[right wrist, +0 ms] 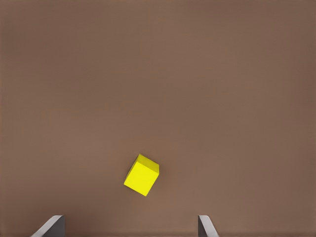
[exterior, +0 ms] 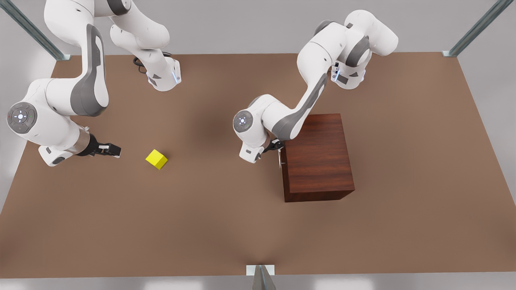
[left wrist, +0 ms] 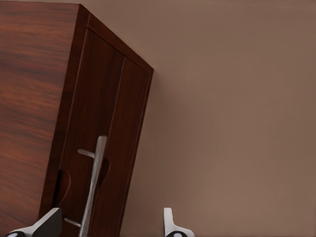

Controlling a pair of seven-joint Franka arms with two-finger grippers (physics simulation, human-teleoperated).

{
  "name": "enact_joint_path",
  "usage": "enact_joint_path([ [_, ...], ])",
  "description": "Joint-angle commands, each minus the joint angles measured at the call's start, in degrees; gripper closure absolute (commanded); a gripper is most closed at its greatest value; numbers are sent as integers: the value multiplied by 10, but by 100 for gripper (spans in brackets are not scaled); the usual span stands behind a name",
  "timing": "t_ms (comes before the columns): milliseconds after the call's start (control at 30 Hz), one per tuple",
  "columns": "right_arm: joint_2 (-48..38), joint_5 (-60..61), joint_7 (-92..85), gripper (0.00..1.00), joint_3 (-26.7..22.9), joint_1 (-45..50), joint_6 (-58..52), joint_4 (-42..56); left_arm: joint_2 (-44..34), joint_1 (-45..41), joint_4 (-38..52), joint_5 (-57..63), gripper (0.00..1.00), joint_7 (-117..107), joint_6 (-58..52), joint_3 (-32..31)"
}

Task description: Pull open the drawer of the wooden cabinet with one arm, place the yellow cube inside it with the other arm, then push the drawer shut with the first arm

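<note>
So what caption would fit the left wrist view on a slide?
Open left pincer straddling the silver handle of the closed drawer on the wooden cabinet.

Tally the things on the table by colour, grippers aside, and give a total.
Yellow: 1, the yellow cube, lying apart from the right gripper.
Reddish-brown: 1, the wooden cabinet, its drawer shut, with the left gripper at the handle, fingers open.
Total: 2.
</note>
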Motion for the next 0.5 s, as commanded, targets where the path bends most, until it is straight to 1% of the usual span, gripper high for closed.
enact_joint_path([
  [0, 0, 0, 0, 0, 0, 0, 0, 0, 4, -1, -4, 12, 0, -99, 9, 0],
  [67, 1, 0, 0, 0, 0, 0, 0, 0, 4, -1, -8, 13, 0, -52, 6, -1],
  [333, 3, 0, 0, 0, 0, 1, 0, 0, 9, -2, -18, 13, 0, -40, 8, -2],
  [467, 3, 0, 0, 0, 0, 1, 1, 0, 9, -4, -25, 14, 0, 18, 2, -2],
])
